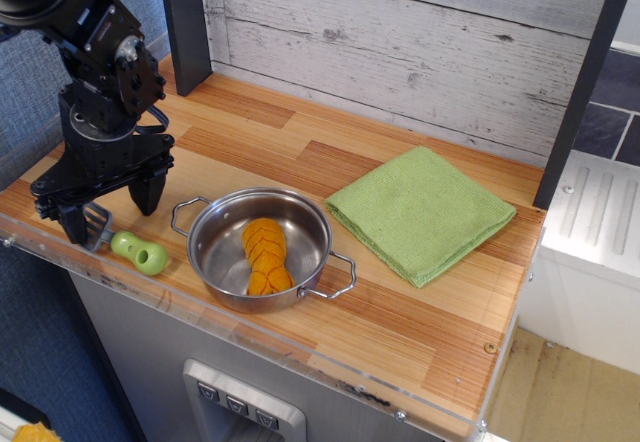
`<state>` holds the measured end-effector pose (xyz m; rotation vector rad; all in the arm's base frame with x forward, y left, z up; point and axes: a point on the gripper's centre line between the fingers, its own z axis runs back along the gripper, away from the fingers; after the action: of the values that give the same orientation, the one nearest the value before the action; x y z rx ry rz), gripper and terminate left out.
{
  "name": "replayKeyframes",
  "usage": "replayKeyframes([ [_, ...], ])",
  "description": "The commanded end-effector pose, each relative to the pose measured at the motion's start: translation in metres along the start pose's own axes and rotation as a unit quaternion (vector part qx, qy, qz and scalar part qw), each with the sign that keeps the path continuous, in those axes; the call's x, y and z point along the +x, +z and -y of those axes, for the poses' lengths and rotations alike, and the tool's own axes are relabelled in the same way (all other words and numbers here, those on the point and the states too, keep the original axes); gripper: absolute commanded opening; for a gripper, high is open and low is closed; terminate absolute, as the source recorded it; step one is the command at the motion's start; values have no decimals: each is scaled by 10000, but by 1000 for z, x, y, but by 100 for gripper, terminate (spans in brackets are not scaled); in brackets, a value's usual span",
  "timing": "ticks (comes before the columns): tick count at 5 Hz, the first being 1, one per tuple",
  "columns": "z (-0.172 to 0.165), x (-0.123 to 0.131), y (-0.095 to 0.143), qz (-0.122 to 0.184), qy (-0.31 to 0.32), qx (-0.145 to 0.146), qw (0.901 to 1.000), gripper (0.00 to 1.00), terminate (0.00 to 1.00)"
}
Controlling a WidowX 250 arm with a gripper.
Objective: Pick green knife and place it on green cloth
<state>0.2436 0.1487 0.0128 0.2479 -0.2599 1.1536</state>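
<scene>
The green knife (pixel 131 247), with a chunky rounded glossy handle and flat grey slotted head, lies on the wood-grain counter (pixel 420 322). The black gripper (pixel 108 210) stands over its head, fingers spread. The woven green cloth (pixel 421 212) lies folded square.

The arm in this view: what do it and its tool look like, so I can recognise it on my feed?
The arm is matte black and blocky, built of boxy segments with rounded joints and small silver screws. A thin black cable loops out beside the wrist. The tool is black too: a wide flat crossbar carrying two short, tapered fingers. No markings or labels are readable.
</scene>
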Motion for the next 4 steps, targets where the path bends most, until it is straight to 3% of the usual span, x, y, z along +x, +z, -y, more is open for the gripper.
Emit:
replayKeyframes([
  [1, 6, -10, 6, 112, -76, -62, 9999, 100, 0],
  [2, 6, -11, 6, 184, -78, -54, 9998, 0, 0],
  [4, 1, -4, 7, 236, -116, -100, 9996, 0, 0],
])
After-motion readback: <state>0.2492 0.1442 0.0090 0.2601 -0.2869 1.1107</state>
